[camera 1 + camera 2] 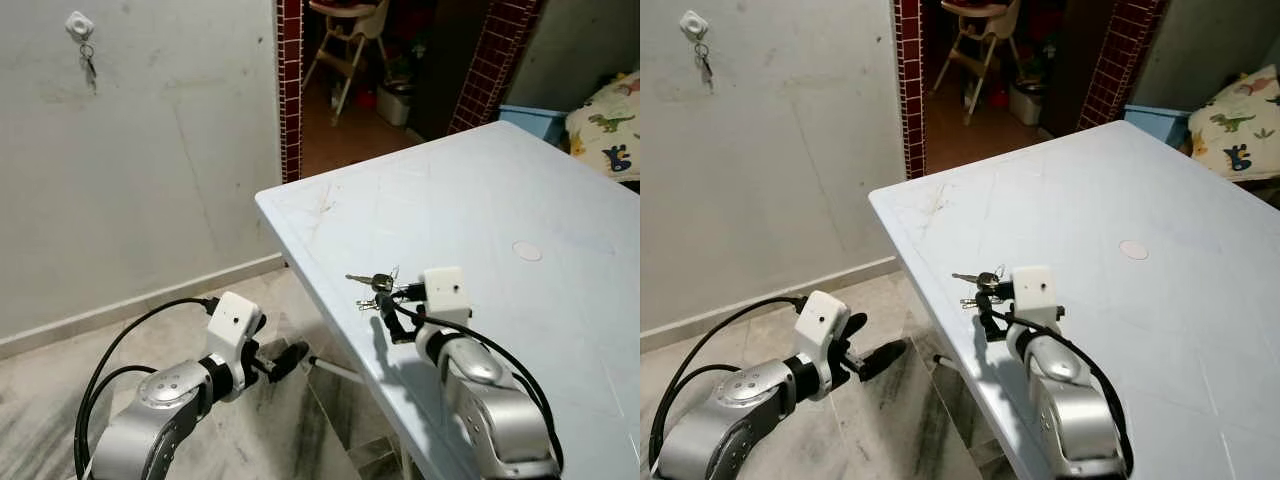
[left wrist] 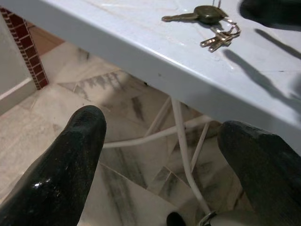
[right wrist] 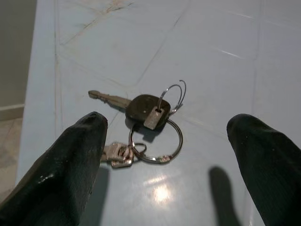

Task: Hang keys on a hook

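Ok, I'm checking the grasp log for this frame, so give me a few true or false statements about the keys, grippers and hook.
1. The keys lie flat on the table. True.
2. The right gripper is shut on the keys. False: its fingers are spread open around them.
3. The wall hook is bare. False: a key set already hangs from it.
4. The left gripper is over the floor beside the table. True.

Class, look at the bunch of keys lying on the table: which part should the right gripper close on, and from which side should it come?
Probably the black key head, where the ring and thin wire loop meet. The keys lie flat on the pale blue table, so that is the thickest part. The right gripper, jaws open, should come down from above, one finger either side.
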Controlling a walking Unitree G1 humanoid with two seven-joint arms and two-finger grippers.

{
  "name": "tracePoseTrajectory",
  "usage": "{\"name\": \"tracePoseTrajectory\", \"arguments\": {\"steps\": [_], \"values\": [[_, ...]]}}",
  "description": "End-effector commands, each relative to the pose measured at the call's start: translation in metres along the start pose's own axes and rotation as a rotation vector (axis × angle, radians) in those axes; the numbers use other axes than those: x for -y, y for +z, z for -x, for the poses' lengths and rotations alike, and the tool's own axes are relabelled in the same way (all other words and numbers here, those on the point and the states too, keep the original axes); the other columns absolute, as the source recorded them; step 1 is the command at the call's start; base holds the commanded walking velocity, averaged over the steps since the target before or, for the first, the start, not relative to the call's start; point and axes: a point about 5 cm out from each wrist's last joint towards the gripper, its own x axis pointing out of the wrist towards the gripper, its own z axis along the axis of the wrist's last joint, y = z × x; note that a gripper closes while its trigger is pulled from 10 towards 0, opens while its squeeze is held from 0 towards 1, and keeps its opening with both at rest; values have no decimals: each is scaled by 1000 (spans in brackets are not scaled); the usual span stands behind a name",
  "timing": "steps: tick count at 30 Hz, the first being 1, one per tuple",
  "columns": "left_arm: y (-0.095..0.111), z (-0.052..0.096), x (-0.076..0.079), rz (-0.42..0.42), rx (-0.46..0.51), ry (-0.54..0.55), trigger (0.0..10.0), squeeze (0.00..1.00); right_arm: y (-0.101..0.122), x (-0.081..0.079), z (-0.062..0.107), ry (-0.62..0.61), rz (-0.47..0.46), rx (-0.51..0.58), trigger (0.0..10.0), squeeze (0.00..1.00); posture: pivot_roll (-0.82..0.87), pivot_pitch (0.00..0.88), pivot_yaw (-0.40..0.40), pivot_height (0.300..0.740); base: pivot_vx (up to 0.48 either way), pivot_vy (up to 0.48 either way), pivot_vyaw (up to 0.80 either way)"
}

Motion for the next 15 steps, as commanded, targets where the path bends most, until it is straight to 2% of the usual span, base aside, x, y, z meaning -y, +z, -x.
{"name": "tracePoseTrajectory", "arguments": {"steps": [1,7,8,9,10,11,15], "values": [[13,-1,2,-34,45,-9,10000,0,-9,4,-6,-27,-9,-47,10000,0,98,0,-37,740,0,0,0],[17,-2,4,-45,58,-24,10000,0,-18,3,-14,-25,-27,-81,10000,0,108,0,-37,740,0,0,0],[17,-1,4,-47,58,-24,10000,0,-20,2,-16,-25,-24,-89,9294,0,108,0,-37,740,0,0,0],[17,-1,4,-49,59,-26,10000,0,-24,2,-17,-25,-18,-102,1608,0,118,0,-36,740,0,0,0],[17,-1,4,-49,59,-26,10000,0,-24,2,-17,-25,-18,-102,1608,0,118,0,-36,740,0,0,0],[17,-1,4,-51,60,-25,10000,0,-28,3,-17,-29,-18,-116,0,0,118,0,-35,740,0,0,0],[18,-2,4,-54,62,-26,10000,0,-33,4,-17,-37,-13,-133,0,0,117,0,-37,740,0,0,0]]}}
